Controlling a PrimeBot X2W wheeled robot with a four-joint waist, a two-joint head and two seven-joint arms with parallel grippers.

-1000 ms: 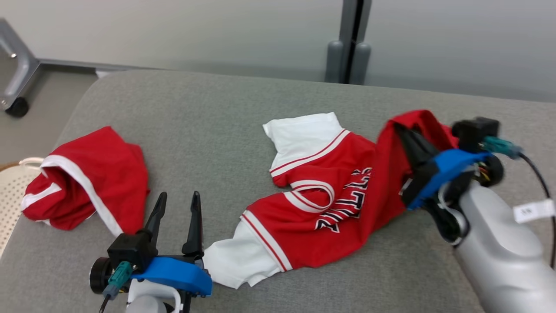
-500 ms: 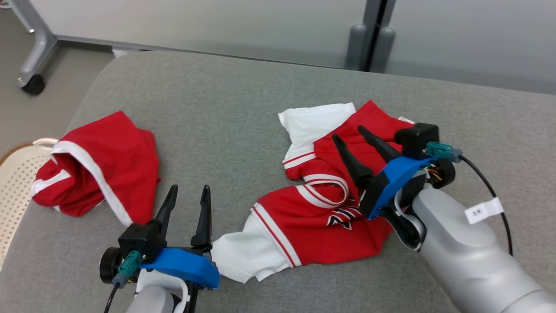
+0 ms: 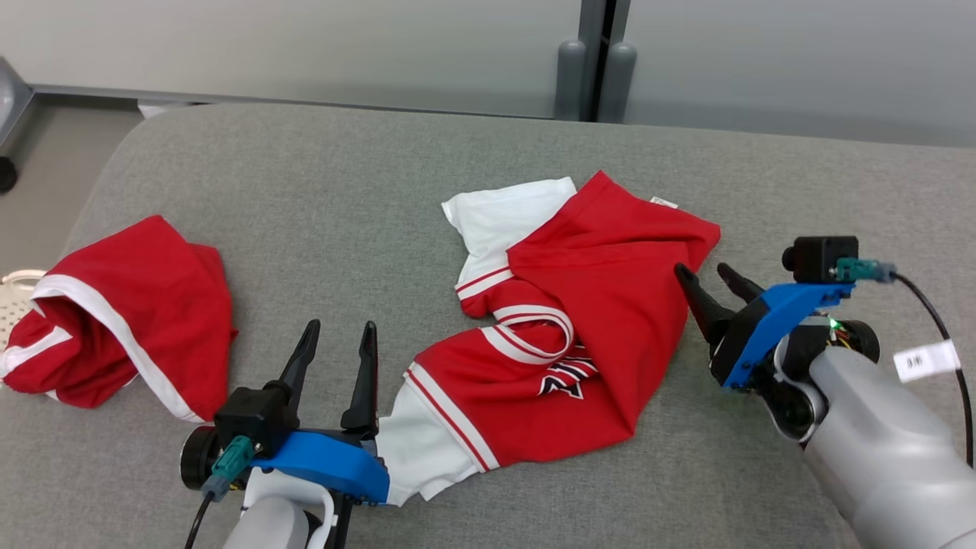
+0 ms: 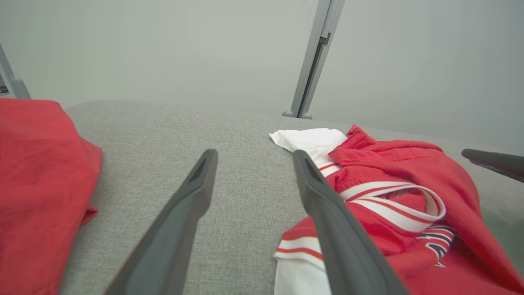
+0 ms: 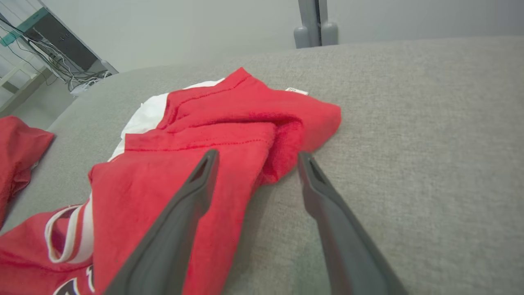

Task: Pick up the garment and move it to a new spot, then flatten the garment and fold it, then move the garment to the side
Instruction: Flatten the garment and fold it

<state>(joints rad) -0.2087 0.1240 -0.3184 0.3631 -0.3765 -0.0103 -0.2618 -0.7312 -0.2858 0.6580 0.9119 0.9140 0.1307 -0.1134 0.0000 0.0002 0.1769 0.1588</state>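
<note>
From the head, the red-and-white jersey [image 3: 602,305] lies crumpled on the grey cushion [image 3: 343,191], its long axis running from the left gripper [image 3: 341,325] up to the right gripper [image 3: 701,268], both spread and empty. Left wrist: it lies right of the fingers. Right wrist: its bunched red edge sits between the parted fingertips, so the right arm looks nearer.

We cannot read the dark lettering [image 3: 566,375] on the jersey [image 3: 610,282], since folds swallow most of it. The small label [image 3: 663,201] at its far hem is too tiny for us to make out, and the white tag [image 3: 925,360] on the right forearm is blurred. The other red garment [image 3: 130,320] and the pale perforated basket [image 3: 11,305] are cut off by the left edge. The left gripper [image 3: 341,326] mount covers the end of the white sleeve [image 3: 415,450].
</note>
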